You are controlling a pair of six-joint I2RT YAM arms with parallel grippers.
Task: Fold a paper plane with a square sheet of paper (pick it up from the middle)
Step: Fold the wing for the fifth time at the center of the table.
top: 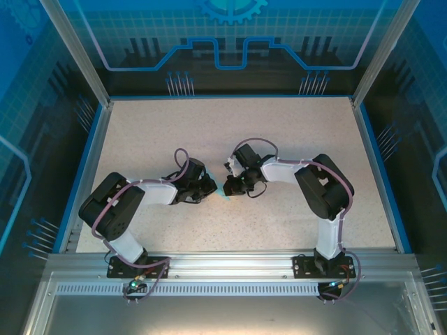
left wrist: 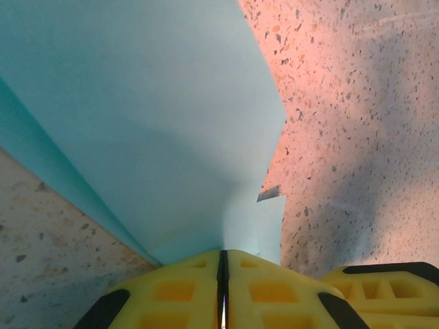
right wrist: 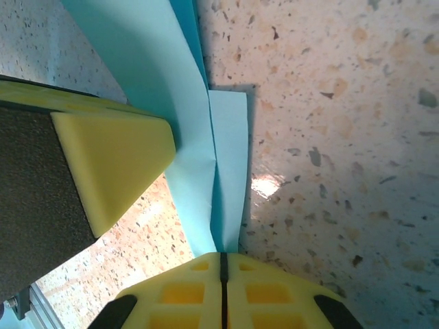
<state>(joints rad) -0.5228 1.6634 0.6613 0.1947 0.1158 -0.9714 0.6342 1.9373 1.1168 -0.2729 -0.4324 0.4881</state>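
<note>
The light-blue sheet of paper (left wrist: 151, 116) is bent into a fold with several layers and rises off the speckled table between my two grippers. My left gripper (left wrist: 222, 259) is shut on its lower edge, yellow pads pressed together with the paper coming out of the seam. My right gripper (right wrist: 223, 257) is shut on a creased, narrow part of the same paper (right wrist: 206, 171). From above the two grippers (top: 209, 187) (top: 236, 184) meet nose to nose at mid-table, and just a sliver of paper (top: 225, 195) shows between them.
A yellow finger of the left gripper (right wrist: 110, 157) sits close beside the paper in the right wrist view. Part of the right gripper's yellow pad (left wrist: 391, 291) shows at the lower right of the left wrist view. The table (top: 230, 132) is ringed by blue rails and glass walls.
</note>
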